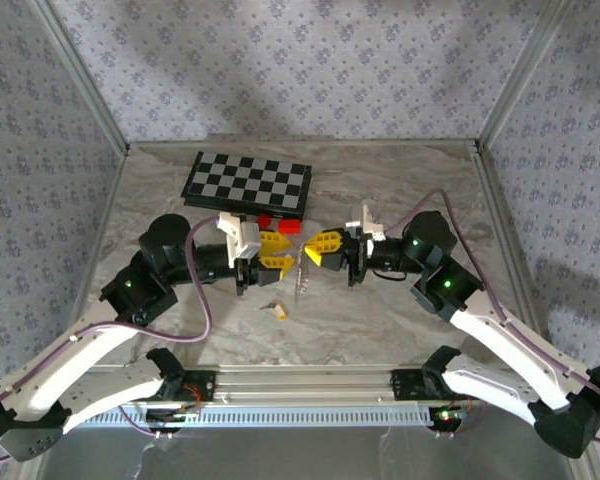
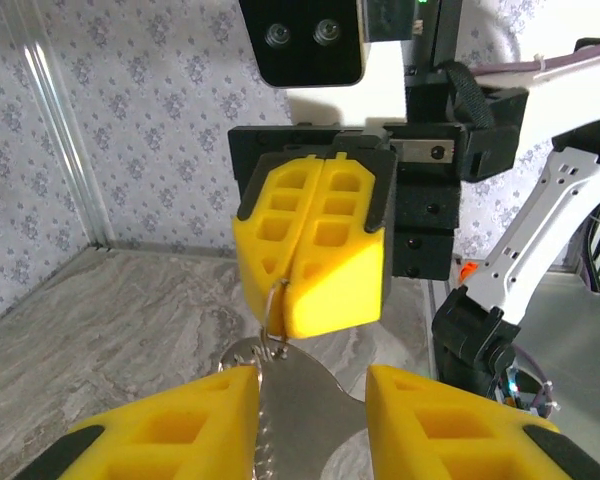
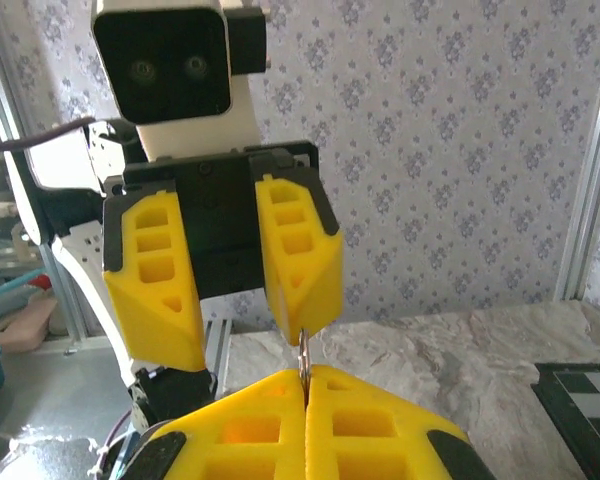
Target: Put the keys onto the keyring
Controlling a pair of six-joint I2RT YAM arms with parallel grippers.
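Observation:
My right gripper (image 1: 313, 250) is shut on the keyring (image 1: 301, 278), which hangs below it in mid-air over the table's middle. In the left wrist view the thin ring (image 2: 273, 308) pokes out of the right gripper's closed yellow fingers (image 2: 320, 250), with a silvery tag (image 2: 305, 400) and chain dangling from it. My left gripper (image 2: 310, 385) faces it, open, one jaw on each side of that tag. In the right wrist view the ring (image 3: 303, 350) rises from my shut right gripper (image 3: 306, 375), close to one left finger (image 3: 300, 260). A tiny yellow-headed key (image 1: 277, 309) lies on the table below.
A black-and-white chessboard (image 1: 247, 184) lies at the back of the marble table (image 1: 400, 320). Two red blocks (image 1: 264, 221) sit just in front of it, behind the grippers. Patterned walls close in three sides, and a metal rail (image 1: 300, 385) runs along the near edge.

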